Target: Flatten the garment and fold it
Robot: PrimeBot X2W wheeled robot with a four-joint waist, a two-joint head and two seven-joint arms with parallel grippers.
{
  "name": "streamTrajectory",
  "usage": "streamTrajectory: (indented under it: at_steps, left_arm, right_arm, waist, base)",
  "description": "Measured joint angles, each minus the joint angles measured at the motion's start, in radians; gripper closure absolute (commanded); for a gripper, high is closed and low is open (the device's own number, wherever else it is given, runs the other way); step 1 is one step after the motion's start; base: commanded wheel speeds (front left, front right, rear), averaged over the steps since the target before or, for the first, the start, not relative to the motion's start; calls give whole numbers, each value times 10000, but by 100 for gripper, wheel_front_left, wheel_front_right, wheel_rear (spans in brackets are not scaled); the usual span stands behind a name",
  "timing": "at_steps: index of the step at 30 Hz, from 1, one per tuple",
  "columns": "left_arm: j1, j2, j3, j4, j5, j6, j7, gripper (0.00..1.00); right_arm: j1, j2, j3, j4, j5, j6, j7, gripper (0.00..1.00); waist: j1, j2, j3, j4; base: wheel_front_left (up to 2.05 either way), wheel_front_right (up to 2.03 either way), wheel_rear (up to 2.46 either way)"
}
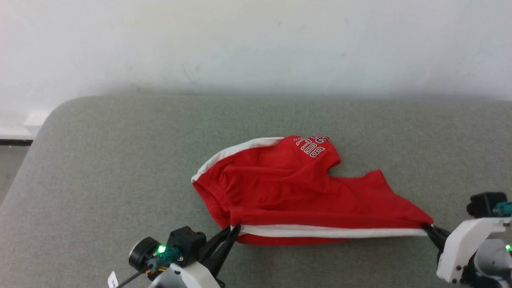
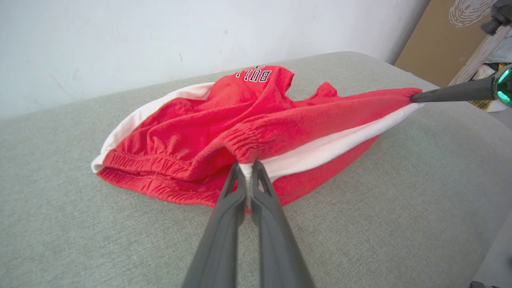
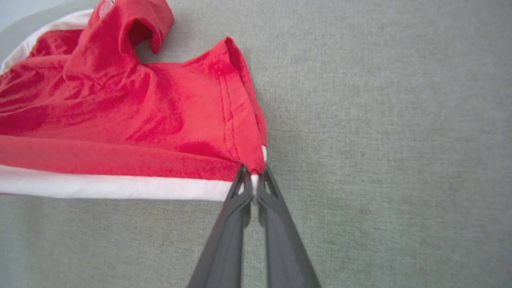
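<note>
You have the garment lying a little right of centre in the head view, on the grey-green padded surface. It is rumpled, with white lettering on a fold at its upper edge. Your left gripper, at the lower middle of that view, has its jaws closed on the waistband end of the white side stripe. In the left wrist view the gathered elastic bunches right at the two fingertips. Your right gripper, at the lower right of the head view, has its jaws pinched together on the hem corner where the stripe ends. The right wrist view shows white trim caught between the tips at mid-frame. The stripe runs taut in a nearly straight line between the two grips. The rest of the red cloth spreads up and left of that line, loosely creased on the surface.
</note>
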Motion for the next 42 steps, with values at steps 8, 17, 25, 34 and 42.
streamTrajectory:
  at_steps: [8, 17, 25, 34, 42]
  left_arm:
    - [-477, 895, 387, -1898, 2, -31, 717, 100]
    - [-2608, 1645, 1488, -3647, -596, -201, 2048, 100]
    - [-4666, 2213, 2328, -3632, -1269, -470, 2702, 100]
    - [-7648, 2408, 2328, -2033, -1509, -719, 3139, 100]
    - [-11060, 1910, 1429, 798, -1448, -805, 2786, 100]
  right_arm:
    - [-910, -84, -652, -1649, 1563, -10, 1143, 100]
    - [-3160, -182, -1037, -2721, 2015, -10, 1923, 100]
    - [-5377, -142, -832, -2836, 1657, -10, 2261, 100]
    - [-8551, -424, 69, -1521, 569, -8, 1703, 100]
    - [-11813, -430, 642, 1018, -541, 4, -134, 100]
  waist:
    - [0, 0, -789, -33]
    - [0, 0, -1193, -222]
    - [1, 0, -952, -480]
    - [2, 0, 173, -694]
    - [5, 0, 1862, -902]
  base:
    - [0, 0, 0]
    - [0, 0, 0]
    - [0, 0, 0]
    - [0, 0, 0]
    - [0, 0, 0]
